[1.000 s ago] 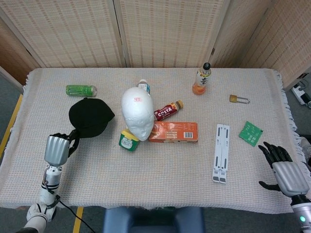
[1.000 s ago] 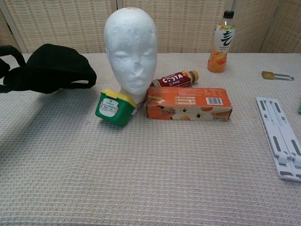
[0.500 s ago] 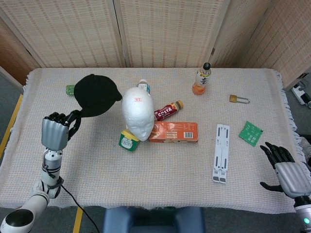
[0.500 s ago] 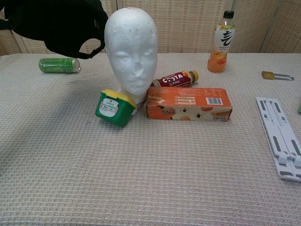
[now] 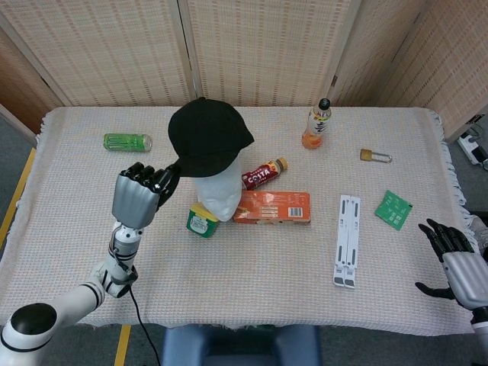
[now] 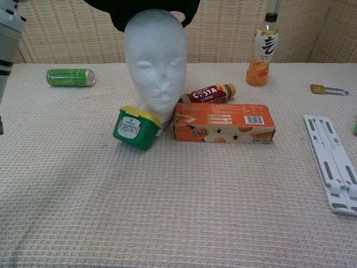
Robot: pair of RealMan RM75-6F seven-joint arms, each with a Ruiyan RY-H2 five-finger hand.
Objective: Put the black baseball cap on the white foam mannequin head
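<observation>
The black baseball cap (image 5: 209, 136) hangs over the top of the white foam mannequin head (image 5: 216, 193), hiding its crown in the head view. In the chest view the cap (image 6: 189, 8) shows only as a dark edge above and behind the mannequin head (image 6: 155, 58), cut off by the top of the frame. My left hand (image 5: 139, 197) holds the cap by its rim at the left side, raised above the table. Only the left arm shows in the chest view, at the upper left corner. My right hand (image 5: 457, 263) hovers open at the table's right front edge, far from the cap.
Against the mannequin's base lean a green tub with a yellow lid (image 5: 200, 221) and an orange box (image 5: 271, 207). A brown Costa bottle (image 5: 264, 174), an orange juice bottle (image 5: 317, 125), a green can (image 5: 127, 142), a white folding stand (image 5: 348, 239), a green packet and a padlock (image 5: 374, 155) lie around.
My left hand has lifted the cap from the table's left side and carried it right and up, so it now sits over the mannequin head. The right hand has barely shifted.
</observation>
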